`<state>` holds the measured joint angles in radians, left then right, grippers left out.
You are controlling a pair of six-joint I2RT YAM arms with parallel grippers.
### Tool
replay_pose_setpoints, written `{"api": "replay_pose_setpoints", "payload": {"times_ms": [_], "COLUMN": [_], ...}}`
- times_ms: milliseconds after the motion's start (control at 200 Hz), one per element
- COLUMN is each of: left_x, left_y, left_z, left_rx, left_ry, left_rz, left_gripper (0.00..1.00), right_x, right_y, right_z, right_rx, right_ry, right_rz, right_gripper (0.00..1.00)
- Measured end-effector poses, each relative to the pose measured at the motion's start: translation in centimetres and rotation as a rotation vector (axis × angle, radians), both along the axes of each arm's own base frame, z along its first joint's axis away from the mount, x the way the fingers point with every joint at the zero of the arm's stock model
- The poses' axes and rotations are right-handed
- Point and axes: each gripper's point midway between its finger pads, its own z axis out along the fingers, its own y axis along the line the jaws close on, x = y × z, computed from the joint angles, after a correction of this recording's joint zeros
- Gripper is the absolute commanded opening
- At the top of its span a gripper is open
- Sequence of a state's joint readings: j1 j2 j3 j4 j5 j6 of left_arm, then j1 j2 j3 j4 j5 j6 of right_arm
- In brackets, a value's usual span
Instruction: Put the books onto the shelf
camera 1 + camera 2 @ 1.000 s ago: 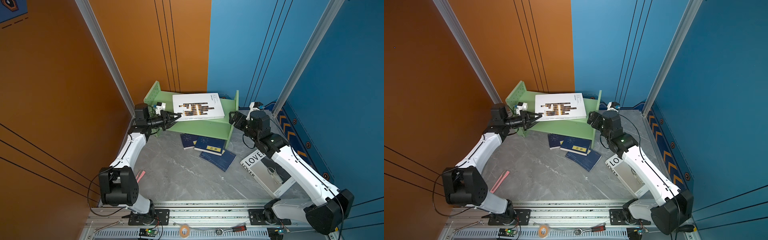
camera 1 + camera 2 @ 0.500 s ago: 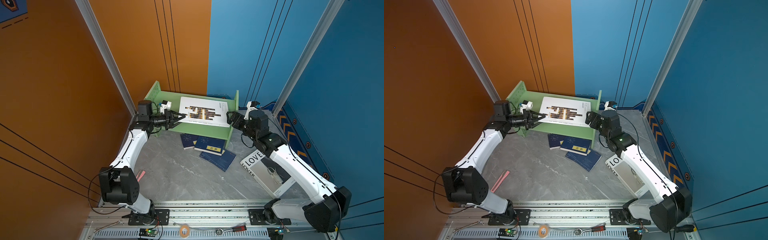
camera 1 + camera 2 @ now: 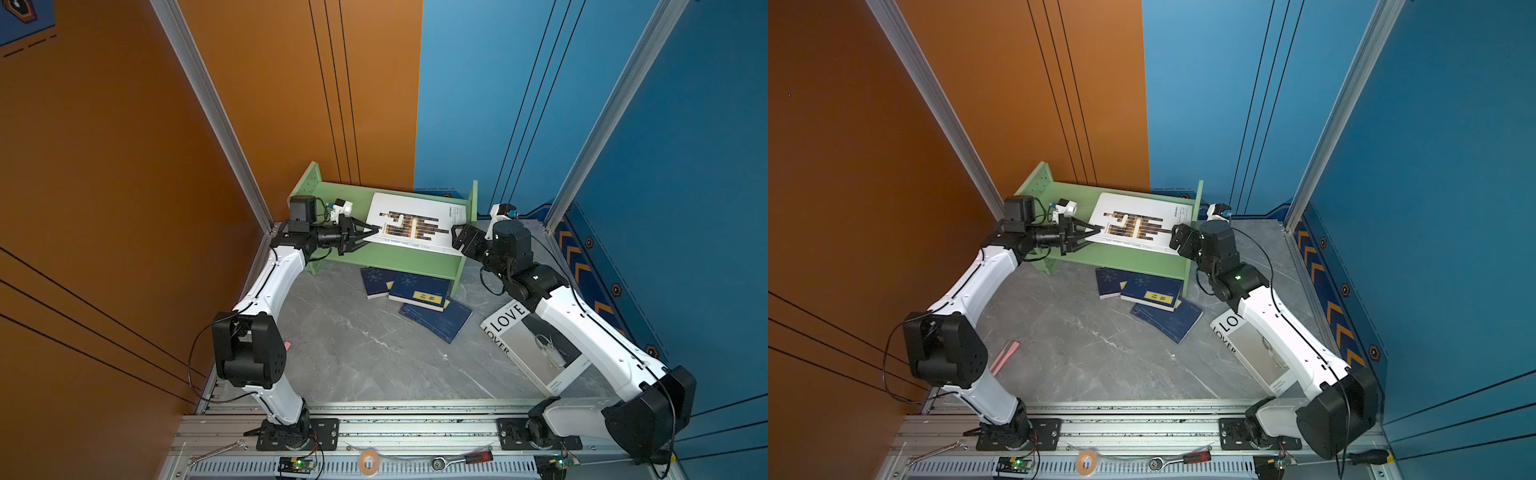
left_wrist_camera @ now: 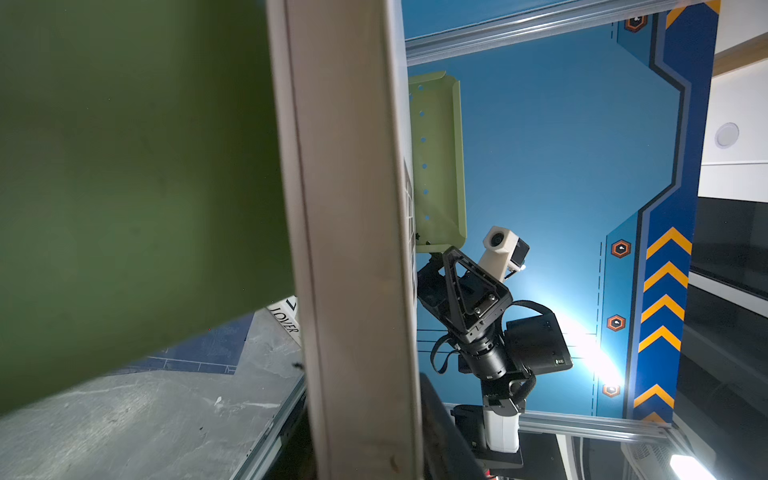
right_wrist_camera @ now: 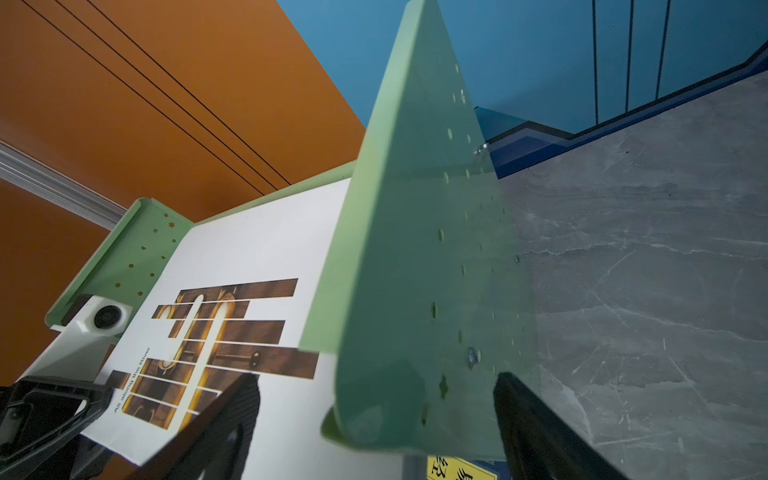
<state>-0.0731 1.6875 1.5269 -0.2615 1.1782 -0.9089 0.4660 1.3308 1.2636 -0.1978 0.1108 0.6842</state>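
We have the large white book with a black-and-gold block pattern (image 3: 415, 224) lying across the upper board of the small light green two-tier shelf (image 3: 395, 261), between its peg-holed side panels, at the table's far edge. The left tool (image 3: 366, 237) pinches the book's left end, one finger above the cover and one beneath. The right tool (image 3: 460, 240) stands spread astride the shelf's right side panel (image 5: 415, 249), one finger over the book and one outside. Whether either touches, we cannot tell.

To do this step well, we judge, we should lower the pinched end until the board takes the whole weight. Only then should we part the fingers and draw the left tool straight out, so the lower finger does not drag the book along. The right tool is well placed to brace the shelf against sliding, but its inner finger should not press on the cover.

The grey marble-patterned table (image 3: 353, 345) looks smooth, so things would likely slide easily. Three thin navy books with yellow title labels (image 3: 419, 287) overlap just in front of the shelf. The large white book with "LOVER" lettering and a grey photo (image 3: 525, 347) lies near the right edge, partly under the right arm. A small pink object (image 3: 1005, 355) lies near the left edge. Orange wall panels (image 3: 124, 166) and blue wall panels (image 3: 665, 166) close in around the table, leaving little elbow room.
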Motion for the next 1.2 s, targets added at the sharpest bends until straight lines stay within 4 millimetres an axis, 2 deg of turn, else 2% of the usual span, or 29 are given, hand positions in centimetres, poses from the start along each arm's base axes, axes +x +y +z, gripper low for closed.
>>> {"api": "replay_pose_setpoints", "payload": {"times_ms": [626, 836, 1202], "left_x": [3.3, 3.7, 3.4], "left_y": [0.6, 0.6, -0.3], "left_z": [0.6, 0.2, 0.2], "left_rx": [-0.049, -0.056, -0.057], "left_ry": [-0.013, 0.010, 0.007], "left_rz": [0.065, 0.068, 0.049], "left_gripper": [0.27, 0.28, 0.28], "right_x": [0.6, 0.9, 1.2], "right_y": [-1.4, -1.4, -1.3], "right_z": [0.0, -0.6, -1.1], "right_rx": [0.001, -0.005, -0.010], "right_ry": [0.001, 0.013, 0.025], "right_rz": [-0.032, -0.034, -0.035], "right_gripper": [0.91, 0.91, 0.91]}}
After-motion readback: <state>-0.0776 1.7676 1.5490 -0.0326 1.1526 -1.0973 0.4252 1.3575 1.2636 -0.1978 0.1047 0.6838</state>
